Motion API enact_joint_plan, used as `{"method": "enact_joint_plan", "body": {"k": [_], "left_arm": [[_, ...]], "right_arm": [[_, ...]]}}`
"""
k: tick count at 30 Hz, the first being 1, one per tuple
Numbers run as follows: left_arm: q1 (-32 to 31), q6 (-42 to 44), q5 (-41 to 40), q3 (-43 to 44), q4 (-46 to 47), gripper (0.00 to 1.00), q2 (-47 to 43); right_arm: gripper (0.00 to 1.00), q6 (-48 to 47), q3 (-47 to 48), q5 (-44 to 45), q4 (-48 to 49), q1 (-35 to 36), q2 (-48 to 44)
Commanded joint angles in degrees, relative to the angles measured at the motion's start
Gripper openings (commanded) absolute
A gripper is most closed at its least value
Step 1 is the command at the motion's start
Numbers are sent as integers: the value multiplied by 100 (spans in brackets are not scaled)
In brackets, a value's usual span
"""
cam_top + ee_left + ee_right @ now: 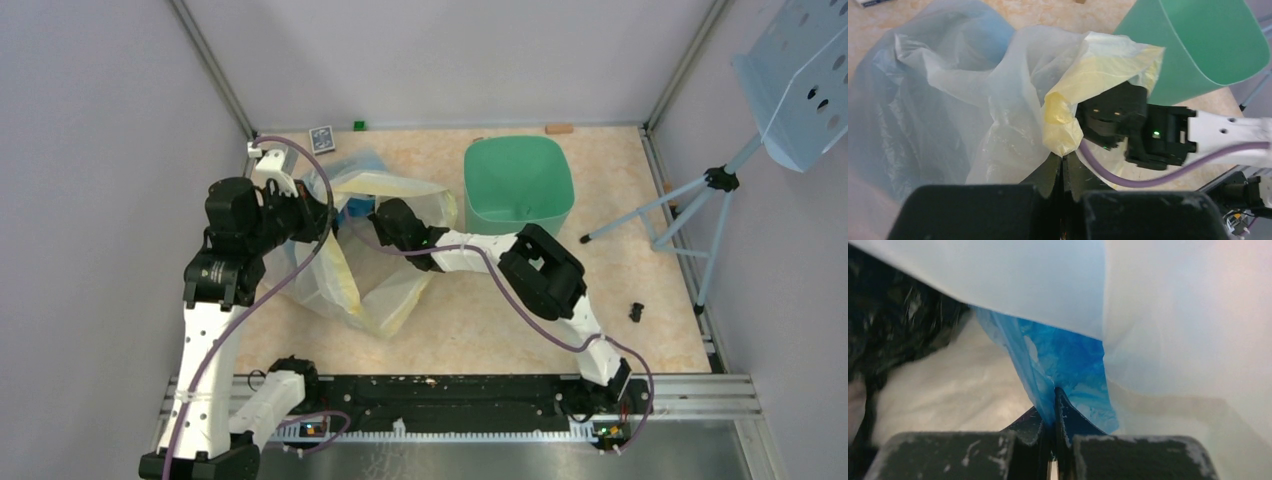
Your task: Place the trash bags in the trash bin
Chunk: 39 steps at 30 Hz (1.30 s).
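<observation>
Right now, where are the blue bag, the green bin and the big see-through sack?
blue bag (1060, 357), right wrist view, the bright blue fold in the middle.
green bin (1208, 45), left wrist view, its smooth outer wall.
see-through sack (385, 300), top external view, its crumpled yellowish lower end.

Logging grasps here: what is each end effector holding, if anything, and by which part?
The left end effector pinches a yellowish fold of the clear sack; the right end effector pinches a bunched fold of the blue trash bag.
</observation>
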Motion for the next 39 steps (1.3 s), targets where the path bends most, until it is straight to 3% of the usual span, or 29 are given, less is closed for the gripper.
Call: {"method": "enact_joint_plan", "body": {"k": [1,9,19,32,39], "left_arm": [[-8,41,-704,-236,430,0,139],[-8,-176,-1104,-708,1132,0,543],[-8,-1160,-1223,-1705,2453,0,1000],[-8,-2030,-1197,-2678,4131,0,2300],[-17,-2321,-1155,-1938,4928,0,3557]], "right_arm": [[0,-81,-774,-549,544,130,-1165],[0,-104,-1850,-1475,492,470,-2763],[0,-32,-1495,-2310,-570,466,-3838],[0,-226,183,-1875,-1960,371,-4622],[0,-323,271,-1205,-2501,321,-5309]]}}
